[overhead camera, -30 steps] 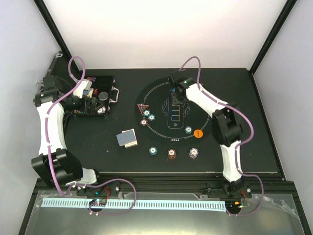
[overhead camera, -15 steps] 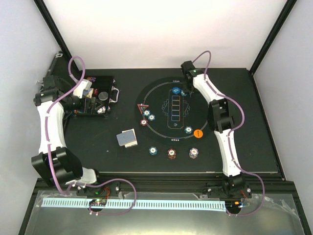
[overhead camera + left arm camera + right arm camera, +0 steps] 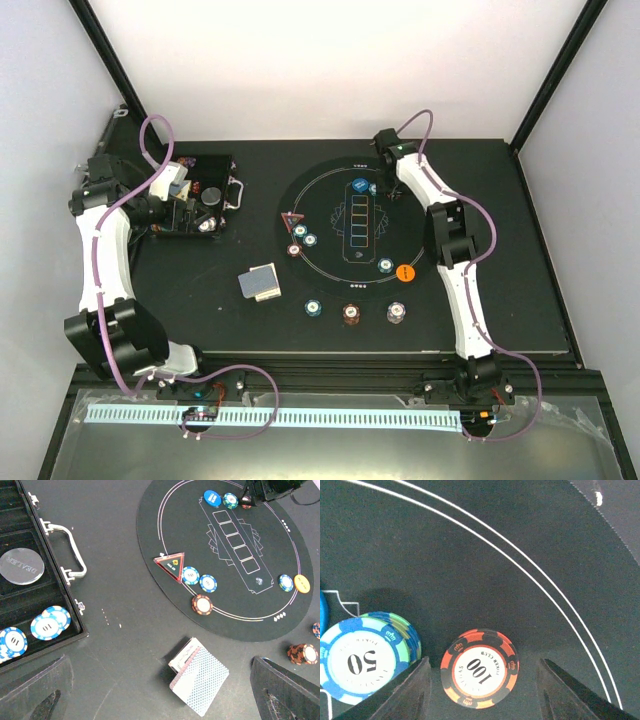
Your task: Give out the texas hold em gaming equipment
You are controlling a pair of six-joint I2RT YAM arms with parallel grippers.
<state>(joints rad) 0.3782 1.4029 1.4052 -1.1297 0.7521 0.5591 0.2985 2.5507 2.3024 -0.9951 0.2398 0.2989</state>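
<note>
My right gripper [image 3: 481, 687] is open at the far edge of the round mat [image 3: 470, 555], low over it. A red-brown "100" chip [image 3: 480, 667] lies flat between its fingers [image 3: 407, 695], untouched. A teal-blue "50" chip stack [image 3: 365, 662] sits just left of it. From above, the right gripper [image 3: 386, 186] is beside the blue button [image 3: 359, 186]. My left gripper [image 3: 160, 692] is open and empty, high above the table near the black case [image 3: 195, 195]. A deck of grey-blue-backed cards [image 3: 199, 680] lies below it.
On the mat [image 3: 320, 200] lie a red triangle marker [image 3: 292, 221], chips [image 3: 305, 236], a teal chip [image 3: 385, 265] and the orange button [image 3: 405, 271]. Three chip stacks [image 3: 350, 313] stand in front of it. The case [image 3: 30, 610] holds blue chips [image 3: 47, 625] and a dealer disc [image 3: 21, 566].
My right arm has swung from the middle of the mat to its far edge and now sits beside the blue button. The left arm has not moved.
</note>
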